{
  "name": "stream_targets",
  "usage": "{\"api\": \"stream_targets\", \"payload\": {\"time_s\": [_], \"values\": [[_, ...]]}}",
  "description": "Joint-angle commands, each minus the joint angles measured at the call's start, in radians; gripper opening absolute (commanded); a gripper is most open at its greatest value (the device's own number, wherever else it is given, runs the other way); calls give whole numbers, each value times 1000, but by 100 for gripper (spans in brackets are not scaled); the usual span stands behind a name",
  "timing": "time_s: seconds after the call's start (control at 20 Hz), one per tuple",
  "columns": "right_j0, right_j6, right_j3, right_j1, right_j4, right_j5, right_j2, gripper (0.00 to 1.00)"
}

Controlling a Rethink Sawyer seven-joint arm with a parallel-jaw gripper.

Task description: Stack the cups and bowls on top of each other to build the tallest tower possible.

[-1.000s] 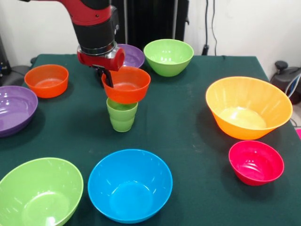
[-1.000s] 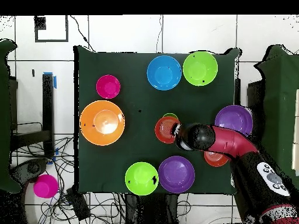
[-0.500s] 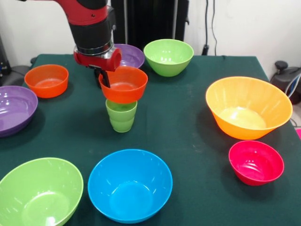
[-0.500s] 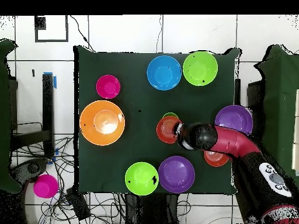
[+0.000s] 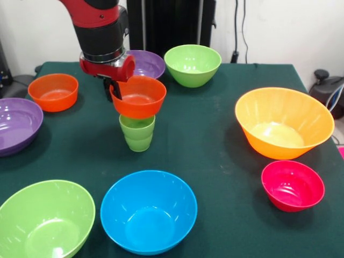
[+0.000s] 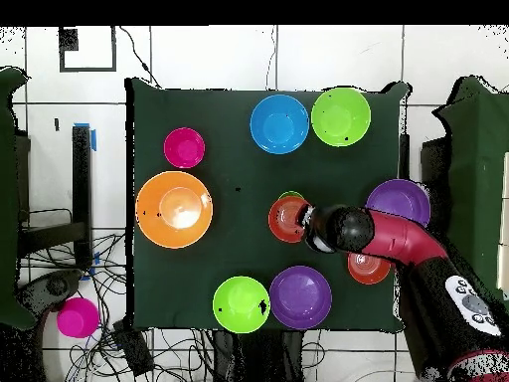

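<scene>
Over the middle of the green table (image 5: 215, 145) I've got my gripper (image 5: 116, 89) pinched on the rim of a small orange-red bowl (image 5: 137, 97), one finger inside, and the bowl hangs mouth-up just above the light-green cup (image 5: 137, 132). That cup stands upright, its long axis vertical, mouth under the bowl's base; I can't tell whether they touch. From overhead the bowl (image 6: 287, 219) nearly hides the cup (image 6: 290, 197). Open cloth lies to the cup's right in the front view, up to the large orange bowl (image 5: 284, 122). Nearer the camera sit the blue bowl (image 5: 148, 210) and a lime-green bowl (image 5: 45, 221), well apart from the cup. Behind my arm, the purple bowl (image 5: 145, 63) is close by. A second orange-red bowl (image 5: 53, 92) sits off left.
</scene>
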Motion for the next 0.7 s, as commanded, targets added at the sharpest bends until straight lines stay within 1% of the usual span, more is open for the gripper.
{"api": "stream_targets", "payload": {"time_s": [0.05,0.7], "values": [[-9,-154,-93,5,-45,107,58,0],[2,-135,-111,7,-39,122,68,0]]}}
